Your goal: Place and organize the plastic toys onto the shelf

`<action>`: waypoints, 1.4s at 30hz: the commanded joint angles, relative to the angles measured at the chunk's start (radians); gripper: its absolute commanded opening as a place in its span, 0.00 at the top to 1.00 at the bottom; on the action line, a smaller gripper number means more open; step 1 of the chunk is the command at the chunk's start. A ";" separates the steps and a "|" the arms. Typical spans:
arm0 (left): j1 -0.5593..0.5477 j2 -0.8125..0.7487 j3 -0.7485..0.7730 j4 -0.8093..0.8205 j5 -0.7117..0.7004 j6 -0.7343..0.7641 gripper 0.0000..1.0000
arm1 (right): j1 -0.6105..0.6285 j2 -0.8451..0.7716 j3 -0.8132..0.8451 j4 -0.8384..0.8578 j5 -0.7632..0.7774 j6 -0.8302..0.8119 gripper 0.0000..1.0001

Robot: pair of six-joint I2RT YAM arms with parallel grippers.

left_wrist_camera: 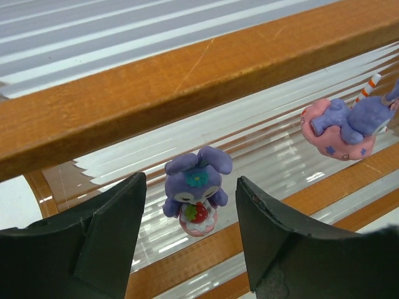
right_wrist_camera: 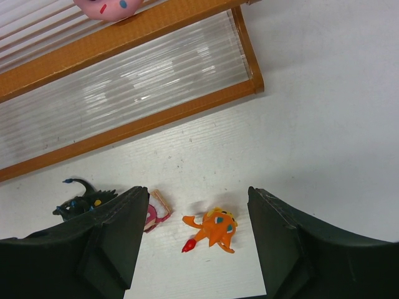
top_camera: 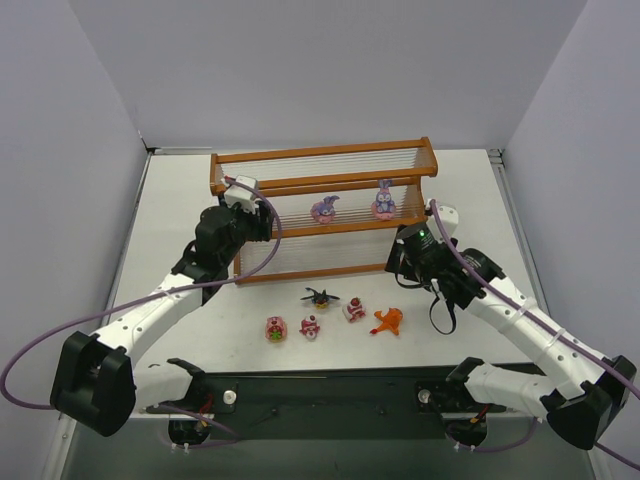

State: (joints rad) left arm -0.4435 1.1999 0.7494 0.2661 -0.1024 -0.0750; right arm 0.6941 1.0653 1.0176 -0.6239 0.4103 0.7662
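Note:
The shelf (top_camera: 322,152) stands at the back of the table. In the left wrist view a purple long-eared toy (left_wrist_camera: 196,190) stands on the shelf's pale rods (left_wrist_camera: 274,124), below an orange-brown rail (left_wrist_camera: 156,93). My left gripper (left_wrist_camera: 190,187) is open around it, with a gap on each side. A second purple-pink toy (left_wrist_camera: 346,128) lies to the right. From above, two purple toys (top_camera: 325,208) (top_camera: 384,203) sit on the middle tier. My right gripper (right_wrist_camera: 198,205) hangs open above the orange toy (right_wrist_camera: 212,230), which lies on the table.
On the table in front of the shelf are a black winged toy (top_camera: 320,296), three pink-red toys (top_camera: 276,328) (top_camera: 310,326) (top_camera: 353,310) and the orange toy (top_camera: 387,320). The shelf's bottom rail (right_wrist_camera: 156,118) runs just beyond the right gripper (top_camera: 400,265).

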 commanded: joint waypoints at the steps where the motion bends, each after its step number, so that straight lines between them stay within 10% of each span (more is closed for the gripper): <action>1: 0.005 -0.036 0.001 0.056 0.009 -0.003 0.28 | -0.005 0.012 0.030 -0.005 0.007 0.005 0.35; 13: 0.005 -0.147 0.008 -0.031 -0.026 -0.045 0.11 | -0.004 0.005 0.022 0.016 -0.059 -0.044 0.27; 24: 0.003 -0.403 -0.022 -0.264 -0.089 -0.147 0.07 | 0.011 0.036 -0.105 0.228 -0.539 -0.320 0.22; 42: 0.005 -0.608 -0.015 -0.541 -0.115 -0.212 0.07 | 0.188 0.199 -0.257 0.361 -0.330 -0.254 0.38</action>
State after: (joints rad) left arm -0.4435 0.6109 0.7258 -0.2474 -0.2134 -0.2695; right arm 0.8845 1.2598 0.7929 -0.3061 0.0044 0.4904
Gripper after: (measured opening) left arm 0.927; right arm 0.629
